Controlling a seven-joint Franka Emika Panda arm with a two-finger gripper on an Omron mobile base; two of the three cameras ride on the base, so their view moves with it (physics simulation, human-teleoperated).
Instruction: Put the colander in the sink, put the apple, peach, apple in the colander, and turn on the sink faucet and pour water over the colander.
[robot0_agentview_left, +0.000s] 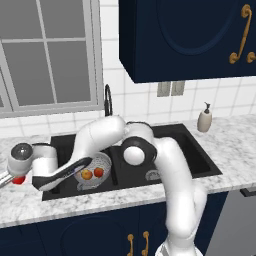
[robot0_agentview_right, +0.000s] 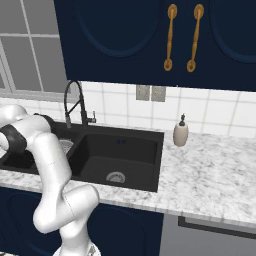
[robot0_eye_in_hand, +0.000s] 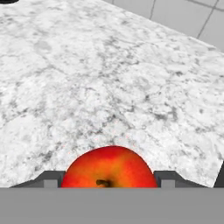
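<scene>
My gripper (robot0_agentview_left: 14, 180) is out over the marble counter left of the sink (robot0_agentview_left: 197, 159), and its fingers (robot0_eye_in_hand: 50, 180) press against both sides of a red apple (robot0_eye_in_hand: 109, 168), also seen as the red apple (robot0_agentview_left: 19, 180) under the hand. The apple still rests on the counter. The silvery colander (robot0_agentview_left: 102, 162) sits in the left basin with the orange-yellow peach (robot0_agentview_left: 86, 174) and another red apple (robot0_agentview_left: 99, 172) inside it. My forearm crosses over the colander's left part. The black gooseneck sink faucet (robot0_agentview_left: 108, 99) rises behind the basins, and no water runs.
A cream soap dispenser (robot0_agentview_left: 204, 118) stands on the counter right of the sink. A window is behind the left counter and dark blue wall cabinets (robot0_agentview_left: 190, 35) hang above. The right basin (robot0_agentview_right: 117, 157) holds only its steel drain.
</scene>
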